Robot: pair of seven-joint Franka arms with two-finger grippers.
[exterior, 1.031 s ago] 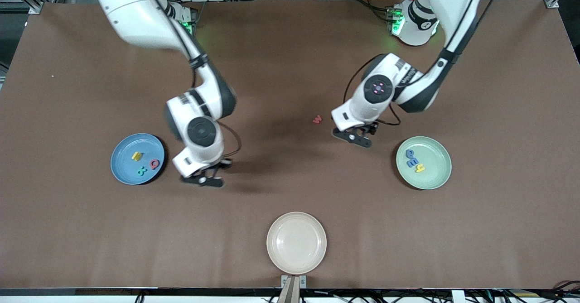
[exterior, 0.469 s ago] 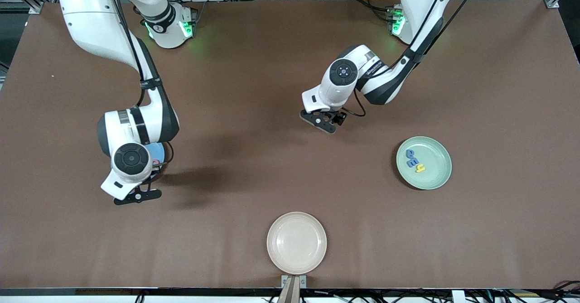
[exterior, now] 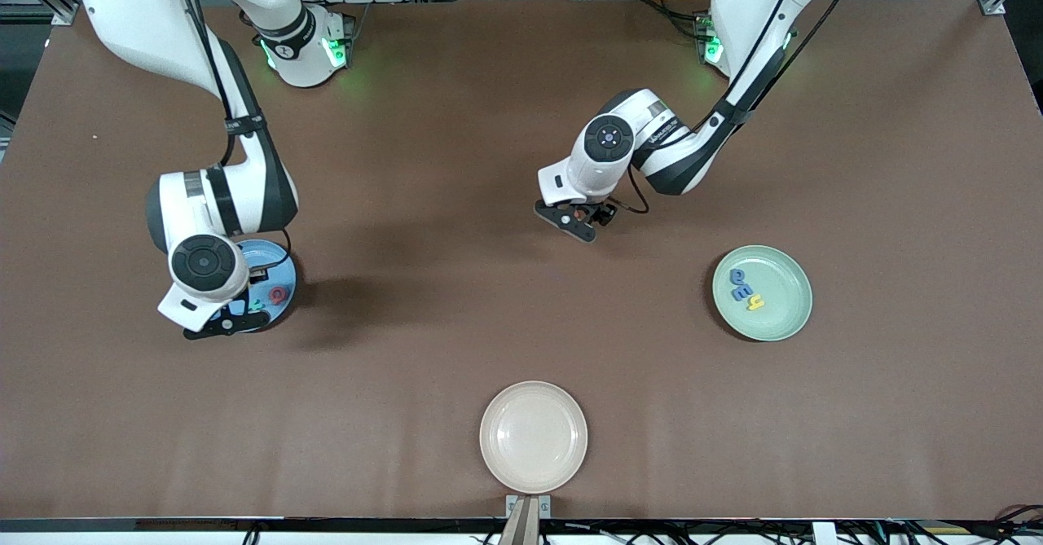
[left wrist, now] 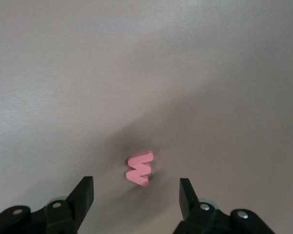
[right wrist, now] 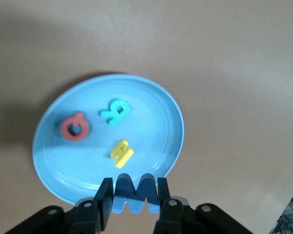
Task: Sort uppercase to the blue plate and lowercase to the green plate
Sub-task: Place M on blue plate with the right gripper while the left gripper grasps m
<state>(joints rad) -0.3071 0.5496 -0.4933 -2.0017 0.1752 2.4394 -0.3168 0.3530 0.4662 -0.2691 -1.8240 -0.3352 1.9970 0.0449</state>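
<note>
The desk (exterior: 489,325) wears a matt brown cover, smooth and cloth-like. The blue plate (right wrist: 151,112), green plate (exterior: 786,317) and cream plate (exterior: 534,468) look like smooth plastic with a soft sheen. The red w (left wrist: 139,168) and blue W (right wrist: 135,192) look matt, foam-like. Arm shells are glossy white plastic.

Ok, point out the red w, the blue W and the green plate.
red w (left wrist: 139,168), left wrist view, middle stroke.
blue W (right wrist: 134,194), right wrist view, centre.
green plate (exterior: 792,314), front view, bare rim.
</note>
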